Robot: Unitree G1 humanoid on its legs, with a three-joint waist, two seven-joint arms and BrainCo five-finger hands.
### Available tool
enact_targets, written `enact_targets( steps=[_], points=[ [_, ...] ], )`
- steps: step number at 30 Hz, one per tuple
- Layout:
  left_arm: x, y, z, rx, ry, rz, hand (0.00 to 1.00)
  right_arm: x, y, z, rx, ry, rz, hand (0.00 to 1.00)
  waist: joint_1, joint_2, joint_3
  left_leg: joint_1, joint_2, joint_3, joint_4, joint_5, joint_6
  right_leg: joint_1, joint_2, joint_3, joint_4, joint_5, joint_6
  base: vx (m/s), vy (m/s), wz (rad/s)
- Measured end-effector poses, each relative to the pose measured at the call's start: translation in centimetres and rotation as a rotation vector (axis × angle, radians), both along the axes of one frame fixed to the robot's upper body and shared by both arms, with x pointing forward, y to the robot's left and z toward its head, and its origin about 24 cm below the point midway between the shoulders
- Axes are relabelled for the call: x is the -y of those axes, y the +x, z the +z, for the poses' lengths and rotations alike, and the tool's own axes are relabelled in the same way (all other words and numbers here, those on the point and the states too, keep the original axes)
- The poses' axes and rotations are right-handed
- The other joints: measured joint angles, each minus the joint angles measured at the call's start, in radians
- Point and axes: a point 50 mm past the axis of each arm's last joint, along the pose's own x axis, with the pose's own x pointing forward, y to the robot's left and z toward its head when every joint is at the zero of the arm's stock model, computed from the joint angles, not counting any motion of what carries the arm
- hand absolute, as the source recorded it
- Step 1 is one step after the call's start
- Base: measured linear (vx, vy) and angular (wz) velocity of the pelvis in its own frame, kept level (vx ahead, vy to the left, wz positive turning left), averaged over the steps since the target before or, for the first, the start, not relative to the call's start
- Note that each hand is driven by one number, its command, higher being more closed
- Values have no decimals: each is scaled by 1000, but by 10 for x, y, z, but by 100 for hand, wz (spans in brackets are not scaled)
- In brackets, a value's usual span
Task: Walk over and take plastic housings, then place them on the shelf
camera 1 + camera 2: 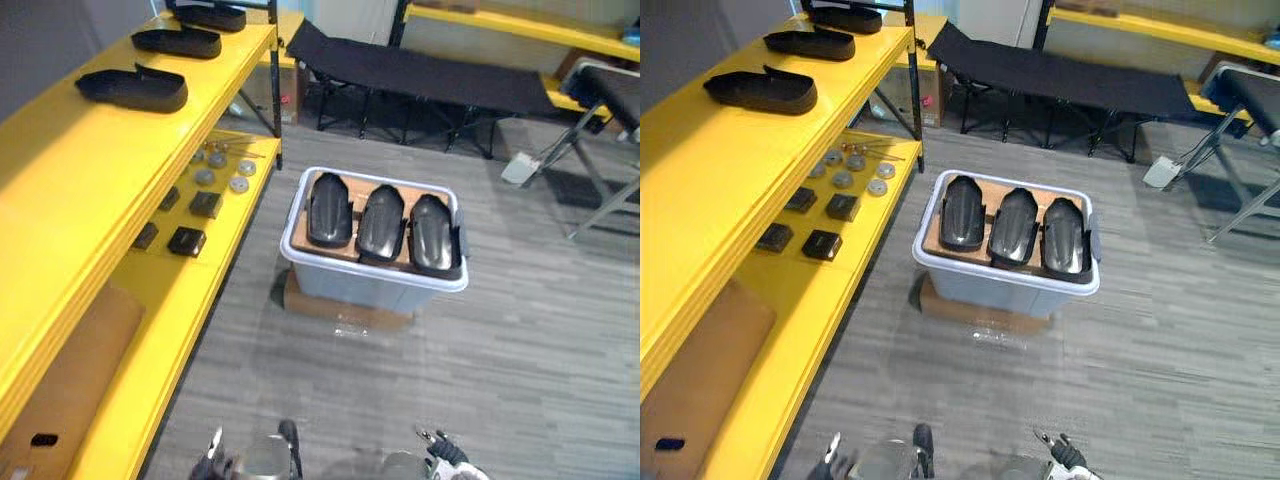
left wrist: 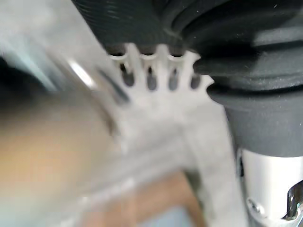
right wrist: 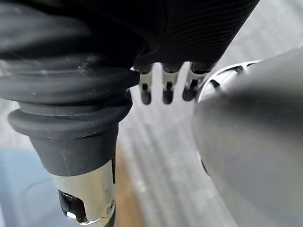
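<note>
Three black plastic housings (image 1: 381,222) lie side by side on a brown board (image 1: 357,190) set in the top of a pale grey plastic bin with a white rim (image 1: 370,285). The bin stands on the grey plank floor (image 1: 520,380), on a flat piece of brown cardboard (image 1: 340,305). Each housing's long axis runs away from the robot toward a black folding cot (image 1: 420,70) at the back.

On the robot's left, the top board of a yellow metal shelf (image 1: 70,190) carries three more black housings (image 1: 132,88), one behind another, each laid across the board. Bare yellow surface stretches on the near side of the closest one. The lower board holds small black blocks (image 1: 187,240), round grey discs (image 1: 222,172) and a brown sheet (image 1: 70,350).

Open floor lies between the robot and the bin, and the bin stands just off the shelf's front edge.

The left hand (image 2: 151,75) and the right hand (image 3: 166,87) hang low. Their fingers are loose and straight, holding nothing and touching nothing.
</note>
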Motion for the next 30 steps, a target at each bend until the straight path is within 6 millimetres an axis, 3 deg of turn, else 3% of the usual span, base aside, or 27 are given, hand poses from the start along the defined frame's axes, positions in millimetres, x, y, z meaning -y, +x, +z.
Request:
enact_targets(
  steps=[2, 4, 5, 6, 7, 8, 9, 11, 12, 14, 16, 18, 20, 23, 26, 28, 30],
  points=[
    [-1, 13, 3, 27, -12, 18, 0, 1, 4, 1, 9, -7, 4, 0, -14, 9, 4, 5, 35, -33, 56, -48, -30, -32, 65, 93, -217, 129, -1, 387, -156, 20],
    [-1, 8, 2, 7, -18, 16, 0, 1, -5, -1, -26, 2, -1, 0, -19, 1, 0, 15, 37, -69, 118, -109, -56, -17, 82, 151, -246, 196, -21, 356, -309, 59],
    [-2, 1, -1, -19, -20, 15, 0, 2, -15, -4, -63, 7, -10, 0, -25, -17, -11, 15, 25, -97, 174, -159, -75, -8, 77, 174, -214, 221, -44, 399, -416, 75],
    [-1, -2, -2, -34, -21, 11, 0, 5, -18, -5, -79, 7, -15, 0, -30, -13, -10, 15, 31, -113, 207, -187, -81, -11, 75, 180, -175, 258, -36, 309, -316, 63],
    [14, -15, -9, -83, -64, 18, 0, 19, -26, -4, -110, -25, -26, 0, -29, 38, -26, 14, 76, -134, 248, -225, -105, -27, 110, 162, -89, 180, -54, 226, -194, 29],
    [21, -25, -12, -111, -85, 26, 0, 22, -29, -4, -123, -34, -29, 0, -24, 55, -34, 13, 99, -136, 263, -241, -114, -36, 121, 159, -60, 150, -61, 301, -190, 7],
    [28, -43, -17, -155, -106, 57, 0, 28, -30, -3, -133, -55, -42, 0, -24, 91, -53, 14, 130, -138, 294, -255, -127, -44, 147, 153, -22, 99, -74, 363, -192, 4],
    [31, -53, -19, -187, -106, 32, 0, 38, -33, -2, -146, -95, -70, 0, -35, 124, -52, -62, 184, -144, 485, -234, -153, -17, 180, 137, -5, 72, -86, 361, -202, 7],
    [36, -60, -21, -204, -114, 24, 0, 41, -35, -1, -152, -111, -88, 0, -31, 130, -49, -126, 214, -143, 642, -170, -181, 17, 192, 135, -22, 65, -96, 394, -171, -14],
    [37, -62, -21, -198, -129, 33, 0, 41, -39, -1, -138, -118, -112, 0, -29, 118, -43, -155, 227, -115, 677, -169, -173, 95, 184, 132, -84, 70, -93, 316, -90, -10],
    [32, -58, -20, -186, -112, -3, 0, 47, -36, 3, -79, -157, -132, 0, -42, 107, -40, -159, 202, -72, 465, -163, -167, 131, 157, 114, -130, 77, -82, 230, 20, 7],
    [32, -49, -18, -154, -112, -15, 0, 52, -23, 11, 34, -202, -146, 0, -48, 104, -38, -157, 180, -79, 236, -46, -156, 131, 140, 115, -143, 82, -57, 214, 128, -6],
    [19, -38, -14, -115, -62, -51, 0, 44, 5, 26, 227, -204, -231, 0, -58, 47, -16, -110, 101, -48, 146, 7, -135, 131, 81, 123, -174, 99, -14, 181, 172, -12],
    [7, -23, -7, -57, -6, -70, 0, 49, 25, 46, 375, -274, -306, 0, -54, -2, 1, -108, 64, -22, 127, 7, -126, 131, 49, 140, -213, 120, 8, 102, 121, -16],
    [3, -19, -4, -35, 19, -59, 0, 72, 36, 78, 550, -442, -397, 0, -58, -6, 1, -108, 60, -21, 129, -3, -111, 132, 47, 143, -233, 145, 14, 65, 77, -12],
    [2, -21, -3, -27, 31, -58, 0, 100, 47, 134, 819, -612, -512, 0, -65, -8, 2, -107, 61, -21, 129, -13, -107, 130, 48, 144, -233, 148, 16, 11, 25, -8],
    [-1, -27, -3, -34, 48, -69, 0, 121, 43, 176, 998, -749, -586, 0, -72, -15, 2, -105, 64, -21, 132, -20, -108, 129, 50, 145, -231, 148, 16, -15, 5, -2]
  ],
)
